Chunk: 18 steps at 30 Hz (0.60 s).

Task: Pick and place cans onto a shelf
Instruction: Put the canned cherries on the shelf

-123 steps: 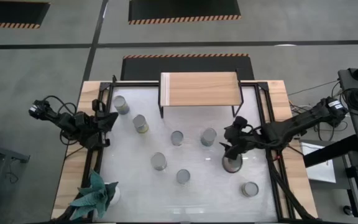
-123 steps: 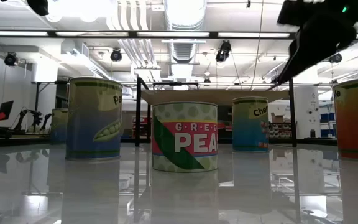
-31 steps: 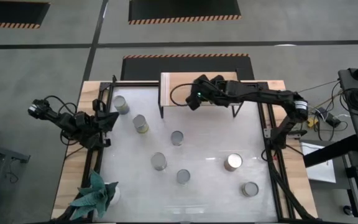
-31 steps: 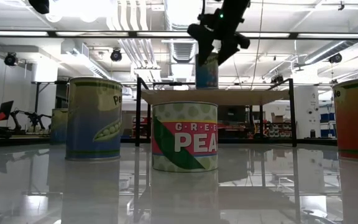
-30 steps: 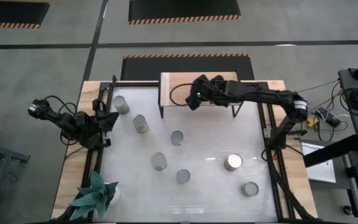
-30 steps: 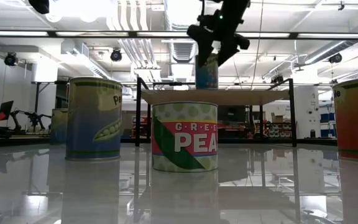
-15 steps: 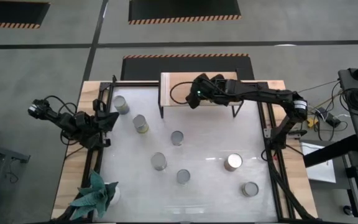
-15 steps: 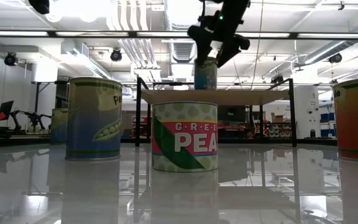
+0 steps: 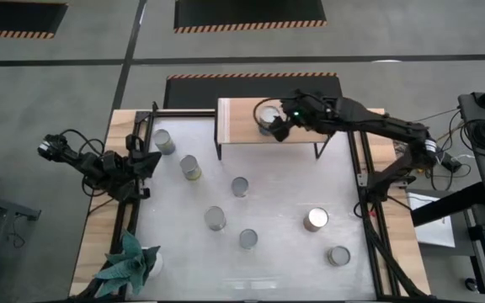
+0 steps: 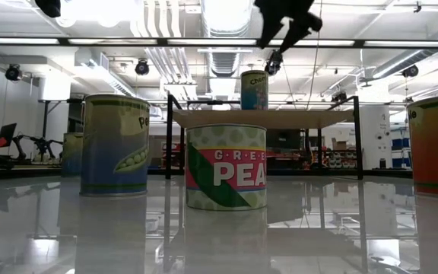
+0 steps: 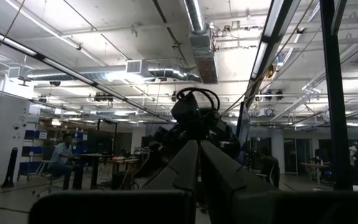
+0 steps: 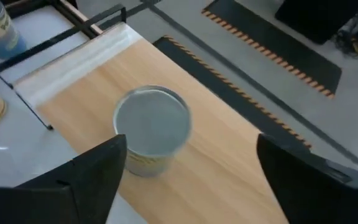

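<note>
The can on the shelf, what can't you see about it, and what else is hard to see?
- The can on the shelf: low view, its label curves out of sight after "Che".
- Same can: right wrist view, a bit of its left edge sits behind the open right tool.
- Orange can: low view, cut by the picture's edge.
- Left tool: left wrist view shows only the other arm and room beyond it.

Silvery-topped can (image 12: 151, 128) on light-wood shelf (image 12: 216, 168)

Two dark, jointed robot arms

Black cables are looped along both; a small green light is seen near the right claw (image 9: 279, 126).
</note>
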Available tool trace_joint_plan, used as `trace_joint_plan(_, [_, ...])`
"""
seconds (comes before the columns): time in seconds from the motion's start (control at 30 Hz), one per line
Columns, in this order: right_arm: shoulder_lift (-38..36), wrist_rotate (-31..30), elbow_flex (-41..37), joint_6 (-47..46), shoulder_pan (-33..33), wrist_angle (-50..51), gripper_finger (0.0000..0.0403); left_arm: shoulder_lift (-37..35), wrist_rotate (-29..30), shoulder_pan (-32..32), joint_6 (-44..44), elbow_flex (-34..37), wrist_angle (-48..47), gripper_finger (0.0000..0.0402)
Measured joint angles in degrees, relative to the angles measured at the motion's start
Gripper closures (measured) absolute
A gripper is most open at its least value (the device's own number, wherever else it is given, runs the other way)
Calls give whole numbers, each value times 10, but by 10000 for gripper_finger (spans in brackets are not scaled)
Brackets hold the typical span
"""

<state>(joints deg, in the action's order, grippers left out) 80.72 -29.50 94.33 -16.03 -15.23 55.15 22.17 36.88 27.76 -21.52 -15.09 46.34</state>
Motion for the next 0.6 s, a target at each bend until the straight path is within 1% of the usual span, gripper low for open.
trace_joint_plan(0.1, [-15, 0, -16, 18, -12, 12, 119, 1, 0, 0, 0, 0, 0, 402])
trace_joint_plan(0.23, [-15, 1, -39, 55, -35, 17, 216, 7, 0, 0, 0, 0, -1, 402])
trace_joint_plan(0.37, [-3, 2, -61, 89, -65, -6, 316, 8, 0, 0, 0, 0, 3, 402])
trace_joint_plan(0.43, [6, 27, -73, 109, -80, -26, 361, 8, 0, 0, 0, 0, 2, 402])
trace_joint_plan(0.47, [10, 48, -77, 115, -87, -39, 378, 8, 0, 0, 0, 0, 2, 402])
trace_joint_plan(0.5, [13, 72, -81, 121, -92, -54, 385, 8, 0, 0, 0, 0, 3, 402])
trace_joint_plan(0.6, [20, 127, -89, 123, -102, -90, 389, 8, 0, 0, 0, 0, 3, 402])
